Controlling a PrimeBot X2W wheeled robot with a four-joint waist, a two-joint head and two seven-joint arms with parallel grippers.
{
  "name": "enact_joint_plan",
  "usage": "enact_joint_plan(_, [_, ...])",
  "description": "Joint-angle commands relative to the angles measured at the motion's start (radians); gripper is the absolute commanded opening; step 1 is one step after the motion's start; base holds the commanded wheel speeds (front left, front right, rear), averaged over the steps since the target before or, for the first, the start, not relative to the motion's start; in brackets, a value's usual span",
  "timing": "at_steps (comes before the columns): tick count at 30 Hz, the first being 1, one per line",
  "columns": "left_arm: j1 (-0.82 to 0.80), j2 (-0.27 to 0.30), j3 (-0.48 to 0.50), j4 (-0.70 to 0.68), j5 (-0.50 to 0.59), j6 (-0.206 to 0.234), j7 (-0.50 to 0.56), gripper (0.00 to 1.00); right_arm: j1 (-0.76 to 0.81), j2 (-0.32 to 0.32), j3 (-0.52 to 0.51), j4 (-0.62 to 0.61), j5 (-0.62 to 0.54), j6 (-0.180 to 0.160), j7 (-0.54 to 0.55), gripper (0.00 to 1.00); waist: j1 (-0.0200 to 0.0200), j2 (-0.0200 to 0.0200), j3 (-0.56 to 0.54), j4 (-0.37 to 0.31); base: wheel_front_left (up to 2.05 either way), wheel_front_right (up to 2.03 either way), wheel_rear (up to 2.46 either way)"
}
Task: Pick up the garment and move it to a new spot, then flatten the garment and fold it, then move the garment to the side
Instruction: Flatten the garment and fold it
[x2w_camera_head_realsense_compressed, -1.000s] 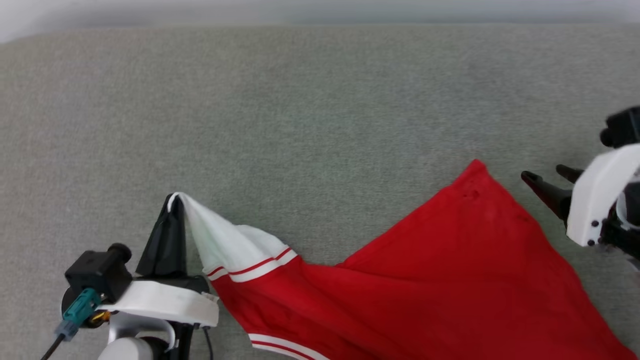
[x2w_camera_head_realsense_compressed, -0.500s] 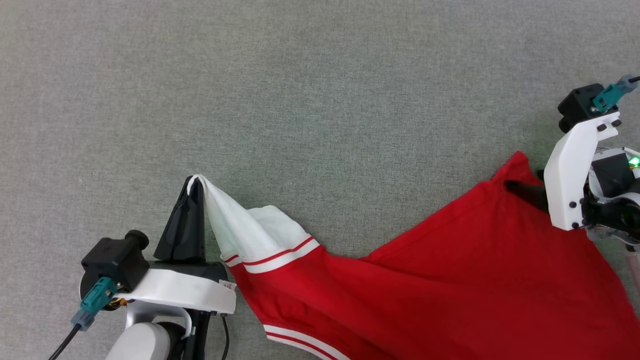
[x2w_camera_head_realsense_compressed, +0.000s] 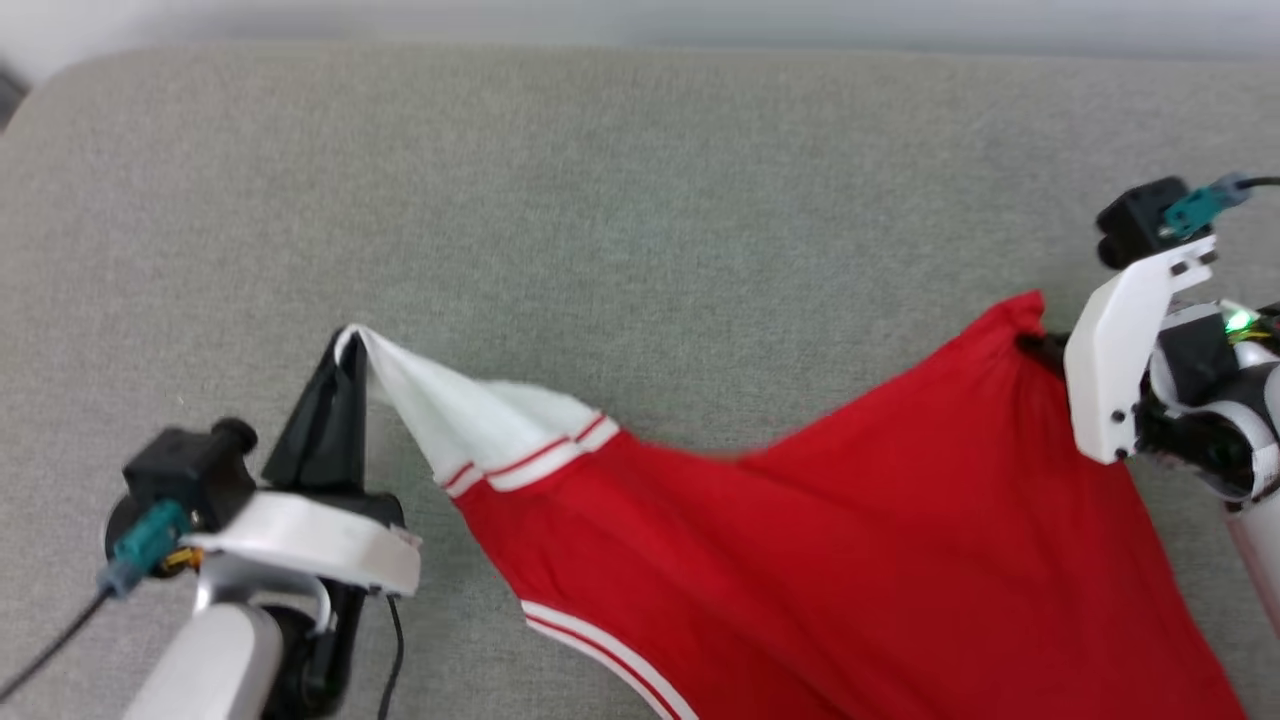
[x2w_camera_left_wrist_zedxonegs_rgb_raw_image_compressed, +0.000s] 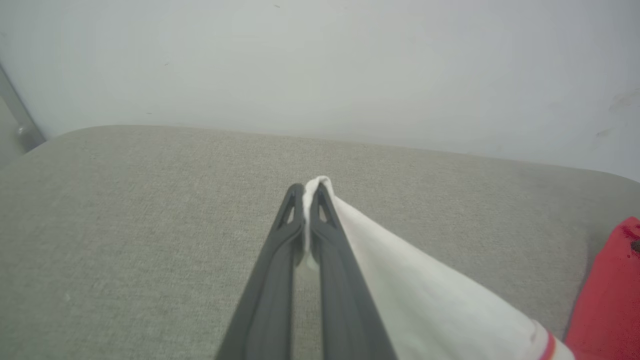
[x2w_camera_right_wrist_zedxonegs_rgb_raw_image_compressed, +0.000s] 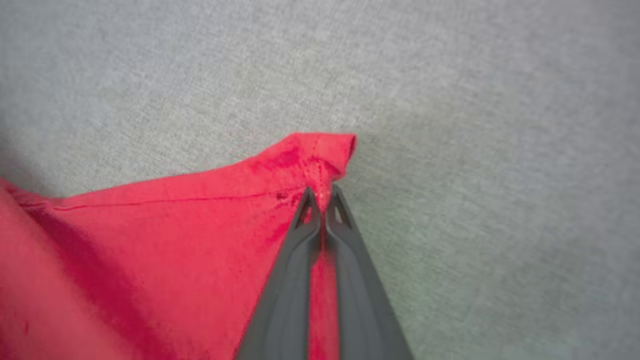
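The garment (x2w_camera_head_realsense_compressed: 850, 560) is a red shirt with a white, stripe-trimmed sleeve, spread across the lower right of the grey surface in the head view. My left gripper (x2w_camera_head_realsense_compressed: 345, 345) is shut on the tip of the white sleeve (x2w_camera_left_wrist_zedxonegs_rgb_raw_image_compressed: 400, 290), pulling it up to a point; the left wrist view has the gripper (x2w_camera_left_wrist_zedxonegs_rgb_raw_image_compressed: 307, 189) pinching white cloth. My right gripper (x2w_camera_head_realsense_compressed: 1030, 345) is shut on the red corner of the garment at the right. In the right wrist view that gripper (x2w_camera_right_wrist_zedxonegs_rgb_raw_image_compressed: 322, 192) clamps the red hem corner (x2w_camera_right_wrist_zedxonegs_rgb_raw_image_compressed: 325, 150). The shirt's front print is hidden.
A grey fabric-covered surface (x2w_camera_head_realsense_compressed: 640, 200) stretches ahead of and between both arms, with its rounded far edge against a pale wall (x2w_camera_left_wrist_zedxonegs_rgb_raw_image_compressed: 320, 65). A rounded corner of the surface sits at the far left (x2w_camera_head_realsense_compressed: 60, 80).
My right gripper, open beside the red corner a second ago, moved onto it and shut on it. The left gripper kept its hold on the sleeve. The head view shifted.
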Motion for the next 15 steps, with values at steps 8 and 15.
enact_joint_plan(8, [-0.219,0.053,0.004,0.079,0.009,-0.054,0.069,0.00,-0.067,0.036,-0.069,0.084,-0.076,-0.001,-0.191,0.00,-0.0001,0.0000,-0.129,-0.054,0.00,0.00,0.00])
enact_joint_plan(15, [-0.494,0.019,0.004,0.267,-0.012,-0.113,0.079,0.00,-0.165,0.061,-0.138,0.161,-0.133,-0.001,-0.327,0.00,-0.0001,0.0000,-0.158,-0.080,0.00,0.00,0.00])
